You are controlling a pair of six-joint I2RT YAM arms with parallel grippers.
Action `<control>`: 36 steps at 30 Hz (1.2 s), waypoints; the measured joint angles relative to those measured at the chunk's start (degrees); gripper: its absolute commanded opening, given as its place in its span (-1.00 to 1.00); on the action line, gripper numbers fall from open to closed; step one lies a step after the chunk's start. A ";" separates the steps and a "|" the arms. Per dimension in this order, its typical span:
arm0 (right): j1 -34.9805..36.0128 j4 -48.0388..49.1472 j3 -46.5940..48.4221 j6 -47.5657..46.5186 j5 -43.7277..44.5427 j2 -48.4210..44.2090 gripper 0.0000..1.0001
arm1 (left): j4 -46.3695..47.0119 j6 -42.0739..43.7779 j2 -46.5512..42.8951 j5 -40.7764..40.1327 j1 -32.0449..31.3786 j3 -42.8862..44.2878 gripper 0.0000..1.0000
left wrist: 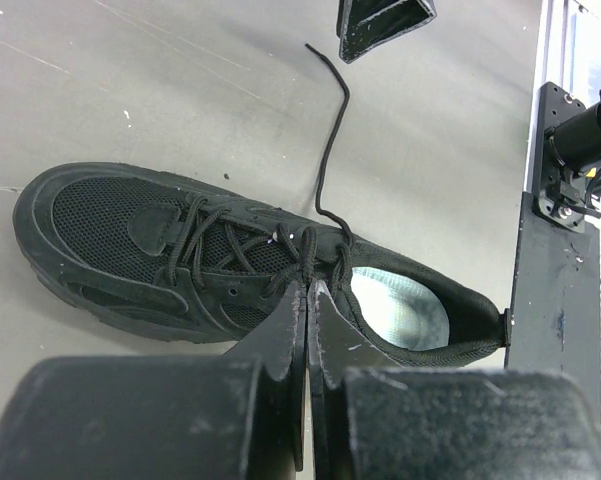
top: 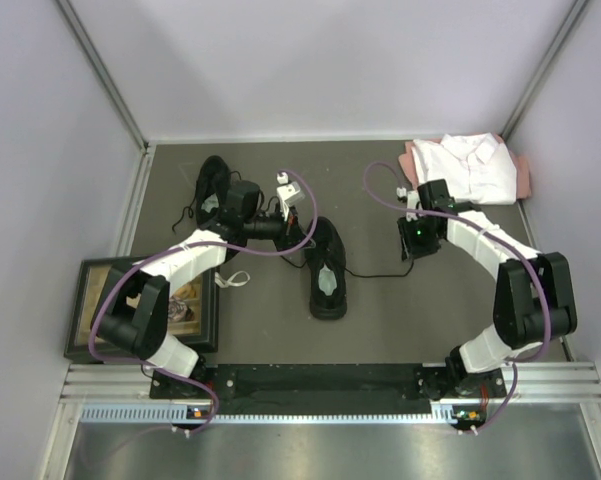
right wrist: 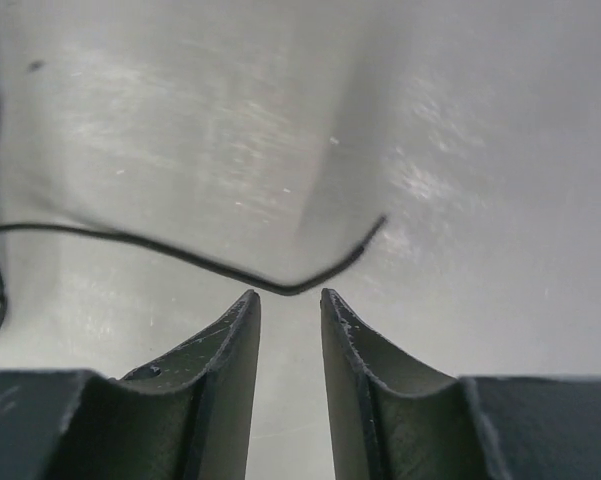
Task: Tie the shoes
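Note:
One black shoe [top: 327, 268] with a pale grey insole lies mid-table, toe pointing away from the arms. It fills the left wrist view [left wrist: 230, 260]. My left gripper [top: 308, 245] is shut, and its tips [left wrist: 308, 285] pinch the laces [left wrist: 305, 250] at the top eyelets. A free lace end [left wrist: 330, 130] trails away to the right across the table. My right gripper [top: 417, 240] is open just above the table, and that lace end [right wrist: 180, 255] lies just past its tips [right wrist: 285, 293]. The second black shoe [top: 213, 185] lies at the back left, partly hidden by my left arm.
A folded white shirt [top: 470, 165] on a pink cloth lies at the back right corner. A dark framed tray [top: 145, 305] sits at the near left edge. Metal rails and pale walls enclose the grey table [top: 260, 300].

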 measured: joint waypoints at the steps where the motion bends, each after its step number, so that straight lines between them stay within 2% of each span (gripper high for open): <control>1: 0.00 -0.17 -0.04 1.22 0.83 0.11 -0.41 | 0.00 -0.02 0.00 0.00 -0.04 0.00 -1.00; 8: 0.85 -0.83 -1.11 8.44 6.62 0.94 -0.46 | 0.00 0.00 0.00 -0.02 -0.28 0.00 -1.00; 11: 1.05 -0.15 -1.49 10.78 9.55 4.33 -0.48 | 0.00 0.00 0.00 -0.02 -0.35 0.00 -1.00; 16: 1.05 -0.13 -1.75 12.68 10.08 6.80 -0.52 | -0.07 0.28 -0.02 -0.02 -0.37 0.00 -1.00; 19: 1.05 0.22 -1.75 13.88 9.97 6.91 -0.65 | -0.26 0.72 -0.24 -0.02 -0.37 0.00 -1.00; 20: 1.05 0.20 -1.68 14.21 9.90 6.99 -0.84 | -0.26 0.83 -0.35 -0.04 -0.42 0.00 -1.00; 21: 1.05 0.04 -1.44 14.67 9.68 7.15 -0.92 | -0.31 0.98 -0.46 -0.02 -0.42 0.00 -1.00; 23: 1.05 -0.13 -0.74 15.19 8.92 7.87 -1.00 | -0.46 1.18 -0.66 -0.02 -0.48 0.00 -1.00; 30: 1.07 -0.83 2.40 15.63 4.48 8.37 -1.00 | -0.81 2.93 -1.11 0.07 -0.59 -0.02 -1.00; 36: 1.18 1.42 13.00 15.80 -7.63 4.59 -1.00 | -0.83 5.62 -2.64 1.57 -0.63 -0.79 -1.00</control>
